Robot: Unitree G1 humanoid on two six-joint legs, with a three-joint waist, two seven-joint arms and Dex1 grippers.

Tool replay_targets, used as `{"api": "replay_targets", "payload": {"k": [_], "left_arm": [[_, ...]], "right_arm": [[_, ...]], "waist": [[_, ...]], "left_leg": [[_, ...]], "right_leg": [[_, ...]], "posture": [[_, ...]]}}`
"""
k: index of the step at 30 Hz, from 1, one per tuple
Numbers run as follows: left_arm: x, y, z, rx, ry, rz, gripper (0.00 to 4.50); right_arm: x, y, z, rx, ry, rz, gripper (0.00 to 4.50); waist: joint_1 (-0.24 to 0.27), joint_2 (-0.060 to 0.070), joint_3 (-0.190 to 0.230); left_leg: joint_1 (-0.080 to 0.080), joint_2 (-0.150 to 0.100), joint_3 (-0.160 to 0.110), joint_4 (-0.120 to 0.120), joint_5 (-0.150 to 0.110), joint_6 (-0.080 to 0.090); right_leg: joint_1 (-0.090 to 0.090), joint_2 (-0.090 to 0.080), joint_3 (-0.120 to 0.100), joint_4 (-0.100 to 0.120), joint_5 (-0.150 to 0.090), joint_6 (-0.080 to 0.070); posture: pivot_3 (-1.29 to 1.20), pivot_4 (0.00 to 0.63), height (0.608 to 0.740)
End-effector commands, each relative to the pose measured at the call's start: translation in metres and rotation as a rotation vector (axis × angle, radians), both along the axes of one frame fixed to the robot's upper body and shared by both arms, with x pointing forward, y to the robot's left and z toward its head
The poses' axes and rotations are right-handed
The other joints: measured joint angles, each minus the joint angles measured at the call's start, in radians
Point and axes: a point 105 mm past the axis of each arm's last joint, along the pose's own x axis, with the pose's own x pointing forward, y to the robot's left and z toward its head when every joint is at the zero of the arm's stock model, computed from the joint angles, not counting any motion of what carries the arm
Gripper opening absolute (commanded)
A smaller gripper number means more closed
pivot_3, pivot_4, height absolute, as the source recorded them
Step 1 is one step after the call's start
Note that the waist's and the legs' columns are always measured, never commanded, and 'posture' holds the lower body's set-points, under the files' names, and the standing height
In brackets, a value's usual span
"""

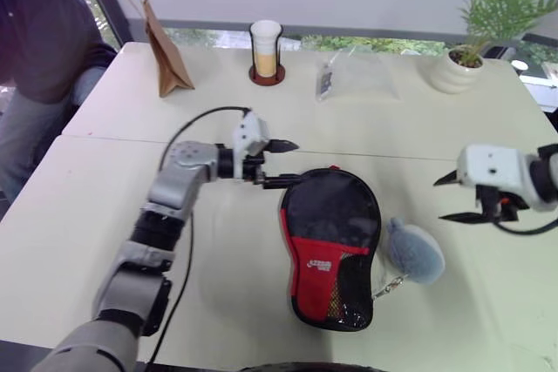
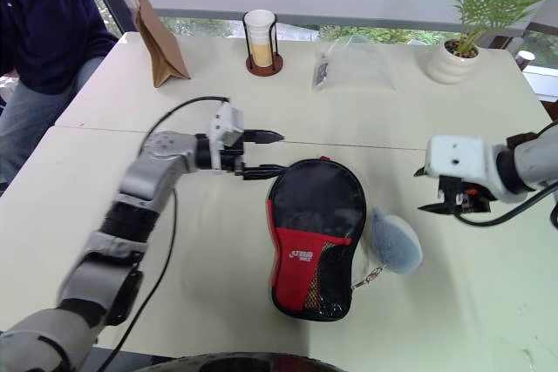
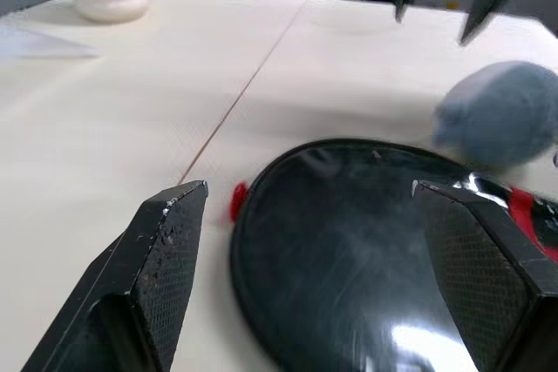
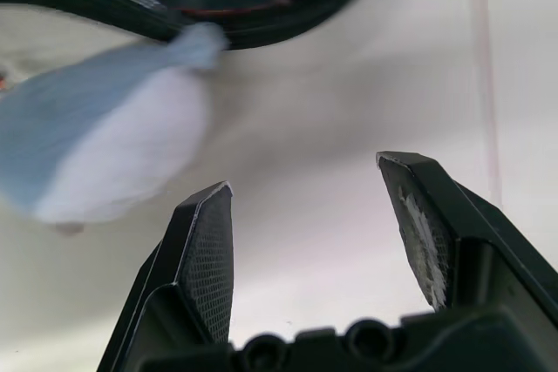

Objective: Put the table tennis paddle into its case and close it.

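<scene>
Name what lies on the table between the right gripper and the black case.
The grey fuzzy charm lies between the right gripper and the case, joined to the case by a small chain. The left eye view shows it.

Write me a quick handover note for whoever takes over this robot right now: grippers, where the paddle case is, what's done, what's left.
Left gripper: open, holding nothing, at the rounded top edge of the case.
Right gripper: open, holding nothing, above the table to the right of the grey fuzzy charm.
The case lies flat near the table's front edge, red panel and mesh pocket up, charm resting beside it on its chain. The paddle is not visible outside the case; the case looks closed, though the zip cannot be seen fully.
Left: confirm the zip is shut all the way round, then withdraw both arms.
</scene>
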Motion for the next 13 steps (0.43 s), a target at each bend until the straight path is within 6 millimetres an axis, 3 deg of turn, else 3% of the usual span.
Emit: {"api": "replay_targets", "payload": {"k": [1, 7, 13], "left_arm": [[-0.014, 0.021, 0.031, -0.028, -0.034, -0.010, 3.92], [-0.036, 0.053, 0.046, 0.026, -0.033, 0.033, 3.92], [-0.056, 0.063, 0.047, 0.052, 0.004, 0.050, 3.92]], "right_arm": [[0.007, 0.000, 0.033, 0.110, -0.083, -0.028, 2.90], [-0.001, 0.014, 0.044, 0.381, -0.025, -0.080, 2.90], [-0.010, 0.027, 0.041, 0.524, -0.011, -0.114, 2.90]], "waist": [[-0.004, 0.001, 0.002], [0.001, 0.001, 0.002], [0.001, 0.001, 0.002]], "left_leg": [[0.000, 0.000, 0.000, 0.000, 0.000, 0.000], [0.000, 0.000, 0.000, -0.001, 0.000, -0.001], [-0.001, 0.000, 0.000, 0.000, -0.002, 0.004]], "right_leg": [[-0.001, 0.000, 0.000, 0.001, 0.000, 0.000], [-0.002, 0.000, 0.000, 0.002, 0.000, -0.001], [-0.001, -0.001, 0.001, 0.003, 0.000, -0.001]], "posture": [[0.00, 0.150, 0.740], [0.00, 0.150, 0.740], [0.00, 0.150, 0.740]]}}
